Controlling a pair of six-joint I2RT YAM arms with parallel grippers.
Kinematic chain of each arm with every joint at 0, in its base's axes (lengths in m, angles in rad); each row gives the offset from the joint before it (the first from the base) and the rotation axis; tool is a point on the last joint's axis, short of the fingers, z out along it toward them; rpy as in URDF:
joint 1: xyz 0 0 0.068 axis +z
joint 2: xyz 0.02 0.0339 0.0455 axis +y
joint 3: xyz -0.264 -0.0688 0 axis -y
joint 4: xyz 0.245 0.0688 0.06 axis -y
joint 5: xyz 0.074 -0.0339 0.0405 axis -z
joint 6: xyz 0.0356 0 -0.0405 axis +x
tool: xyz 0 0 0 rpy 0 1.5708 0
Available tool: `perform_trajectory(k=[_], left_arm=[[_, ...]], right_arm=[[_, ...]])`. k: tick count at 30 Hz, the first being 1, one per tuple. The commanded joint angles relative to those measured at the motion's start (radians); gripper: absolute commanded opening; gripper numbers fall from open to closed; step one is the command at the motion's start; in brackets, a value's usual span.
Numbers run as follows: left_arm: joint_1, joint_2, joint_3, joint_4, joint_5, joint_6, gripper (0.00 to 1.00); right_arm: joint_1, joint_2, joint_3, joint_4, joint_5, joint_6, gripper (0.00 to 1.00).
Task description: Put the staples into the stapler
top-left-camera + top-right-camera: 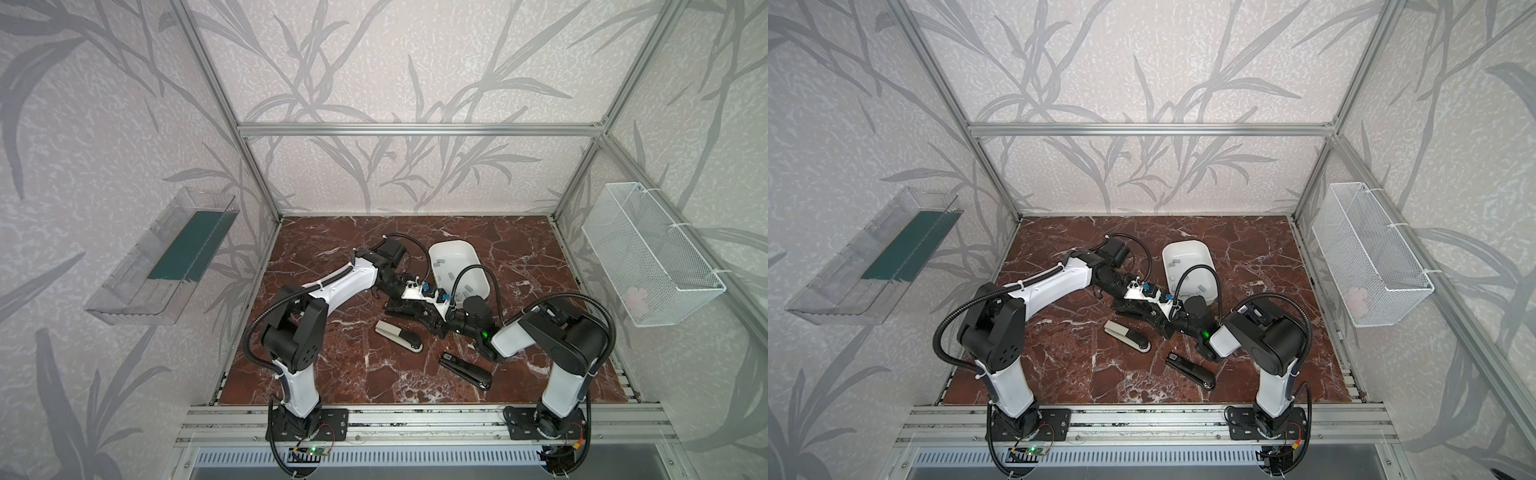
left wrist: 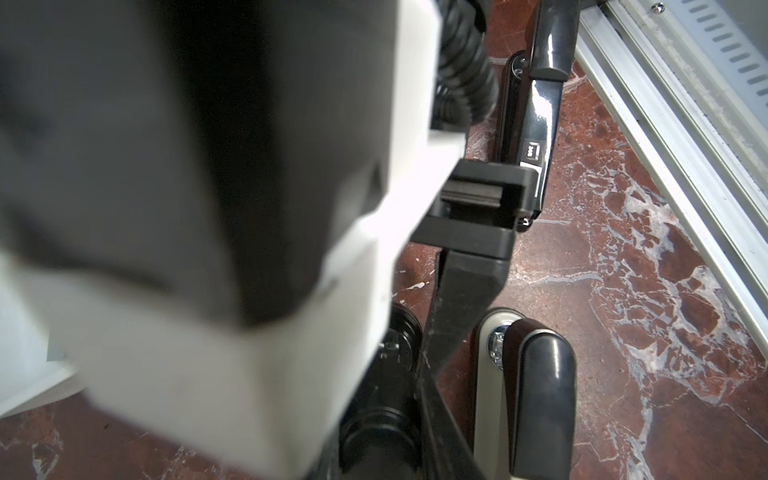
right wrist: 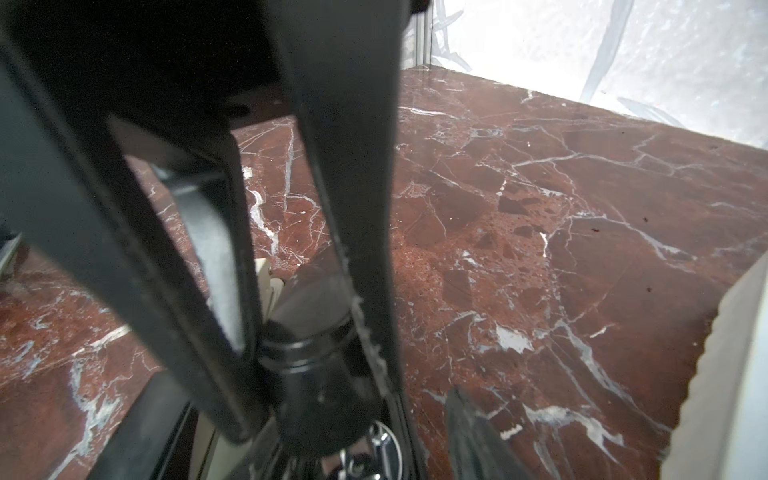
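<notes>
Staples (image 1: 451,275) lie loose as short grey strips inside a white tub (image 1: 451,242) on the far, right-of-centre part of the red marble desk (image 1: 532,249), seen in both top views. Just near and left of the tub, the two arms meet and cross low over a dark object (image 1: 402,311) that they mostly hide. The left end effector (image 2: 467,274) has its fingers partly closed, most likely on an object held between them. The right end effector (image 3: 316,405) has its fingers apart, with a dark round part showing in the gap. A beige stapler (image 1: 397,336) lies on the desk near the crossing, and a black stapler (image 1: 467,371) lies nearer and to the right, well apart from the tub
</notes>
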Motion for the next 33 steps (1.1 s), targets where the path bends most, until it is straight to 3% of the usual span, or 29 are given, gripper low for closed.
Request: perform_trajectory(k=[1,11,14,16,22,33], left_arm=[[-0.006,-0.002,-0.002,-0.039,0.027,0.027,0.07],[-0.006,0.009,0.01,-0.064,0.043,0.042,0.05],[-0.006,0.009,0.011,-0.064,0.046,0.042,0.05],[-0.006,0.01,0.01,-0.065,0.046,0.042,0.05],[-0.001,-0.006,0.005,-0.073,0.041,0.059,0.04],[0.078,-0.118,-0.058,-0.002,0.071,0.027,0.02]], right_arm=[[-0.002,-0.013,-0.005,0.055,-0.021,-0.002,0.38],[-0.003,0.013,-0.011,0.118,-0.042,0.025,0.36],[-0.002,0.028,-0.004,0.13,-0.046,0.039,0.41],[-0.002,0.035,-0.007,0.144,-0.043,0.045,0.4],[-0.003,0.056,0.002,0.11,-0.028,0.039,0.16],[-0.003,0.122,-0.04,0.182,-0.001,0.029,0.0]])
